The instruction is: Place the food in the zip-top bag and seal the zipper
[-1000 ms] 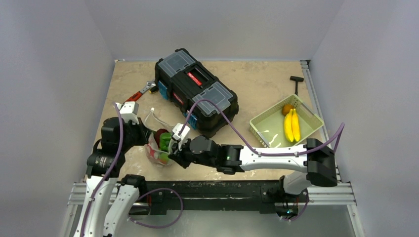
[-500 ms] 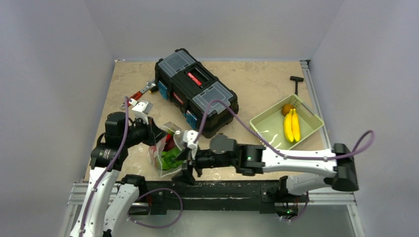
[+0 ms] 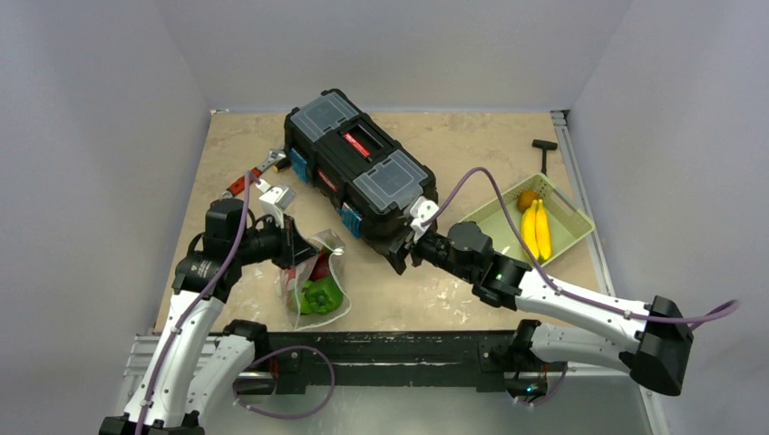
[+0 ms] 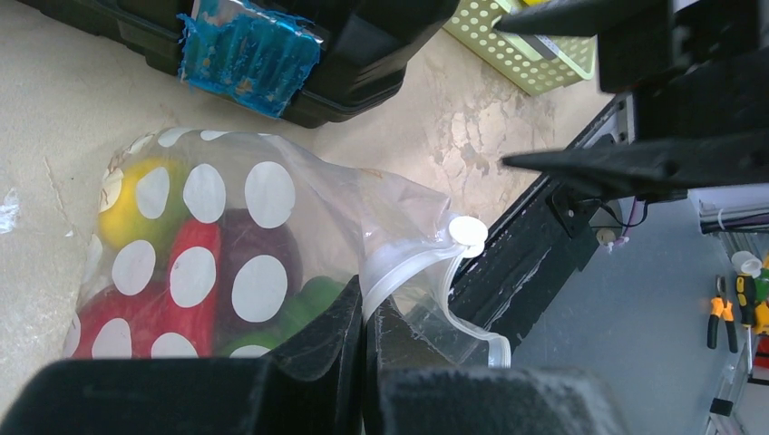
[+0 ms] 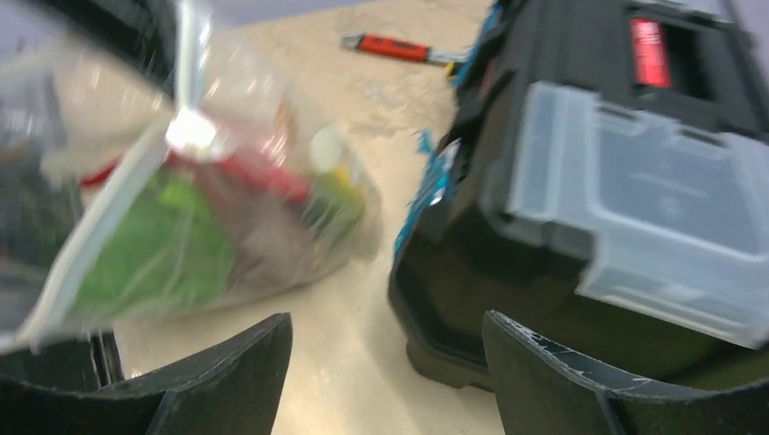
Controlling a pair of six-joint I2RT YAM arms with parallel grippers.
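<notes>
The zip-top bag (image 3: 315, 283), clear with white dots, stands at the table's near left. Inside it the food (image 4: 186, 272) shows as yellow, red, dark red and green pieces. My left gripper (image 3: 295, 246) is shut on the zipper (image 4: 413, 265) at the bag's top edge, a little short of its white slider (image 4: 469, 231); in the wrist view the left gripper (image 4: 365, 304) pinches that strip between its black fingers. My right gripper (image 3: 399, 256) hangs open and empty beside the toolbox, well apart from the bag. The right gripper (image 5: 388, 319) frames bare table, with the bag (image 5: 181, 227) blurred at left.
A black toolbox (image 3: 358, 177) sits mid-table, just behind the right gripper. A pale green basket (image 3: 494, 231) with bananas (image 3: 535, 231) stands at the right. A red-handled wrench (image 3: 249, 177) lies far left and a black T-handle tool (image 3: 544, 147) far right.
My right gripper has opened, let go of the bag and swung away right to the toolbox. My left gripper has shifted to the right, still holding the bag's top.
</notes>
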